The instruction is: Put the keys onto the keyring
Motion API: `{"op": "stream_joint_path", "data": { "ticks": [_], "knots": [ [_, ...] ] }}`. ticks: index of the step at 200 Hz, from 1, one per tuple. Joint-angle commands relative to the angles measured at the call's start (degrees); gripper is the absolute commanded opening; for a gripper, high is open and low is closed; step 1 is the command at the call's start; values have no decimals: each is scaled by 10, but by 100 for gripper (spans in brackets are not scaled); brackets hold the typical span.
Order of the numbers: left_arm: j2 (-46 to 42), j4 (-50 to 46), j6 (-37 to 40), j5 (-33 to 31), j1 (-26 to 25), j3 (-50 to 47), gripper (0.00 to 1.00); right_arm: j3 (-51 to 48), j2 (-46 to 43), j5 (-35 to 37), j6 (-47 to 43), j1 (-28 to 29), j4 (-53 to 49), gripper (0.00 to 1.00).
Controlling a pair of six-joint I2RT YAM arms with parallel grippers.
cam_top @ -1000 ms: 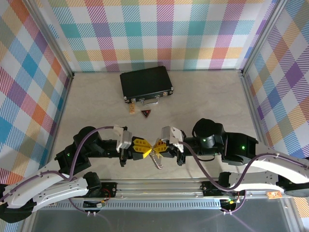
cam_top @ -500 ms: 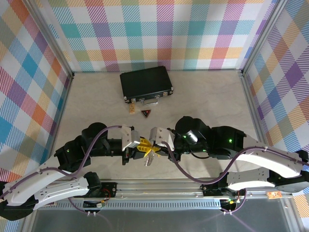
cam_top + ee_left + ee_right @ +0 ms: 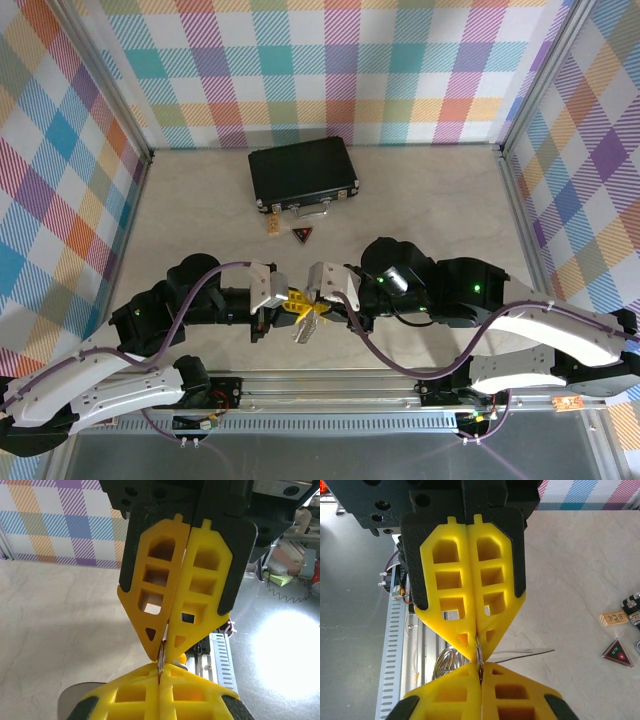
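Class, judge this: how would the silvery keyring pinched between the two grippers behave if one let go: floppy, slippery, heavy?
The keyring hangs loosely below both grippers, so it is probably floppy and would swing. Its thin shiny metal, nipped only at the tips, might slip. So slight a loop is likely light.

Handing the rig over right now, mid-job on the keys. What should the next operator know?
Left pincer: shut, pinching thin silver metal at its tips.
Right pincer: shut on the same metal, tip to tip with the left.
The silvery toothed metal keyring hangs between and just below both pincers.
Done: ring is up in a two-pincer grip.
Left: whether the tiny yellow-headed key is threaded is too small to tell; check before releasing either side.
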Motion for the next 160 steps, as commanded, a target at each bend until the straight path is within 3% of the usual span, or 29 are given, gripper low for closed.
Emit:
{"op": "stream_joint_path", "data": {
  "ticks": [1, 33, 93, 135, 160],
  "knots": [
    [-13, 61, -21, 16, -2, -5, 0, -2, -7, -22, 3, 4, 19, 18],
    [-20, 113, -40, 34, -2, -9, 0, -33, -41, -32, 11, 4, 68, 25],
    [-34, 175, -69, 59, -2, -28, 0, -57, -78, -42, 22, 3, 102, 26],
    [-40, 184, -81, 73, -2, -30, 0, -82, -105, -44, 27, 4, 134, 18],
    [-38, 188, -84, 78, -2, -31, 0, -81, -101, -51, 29, 4, 134, 18]
  ]
}}
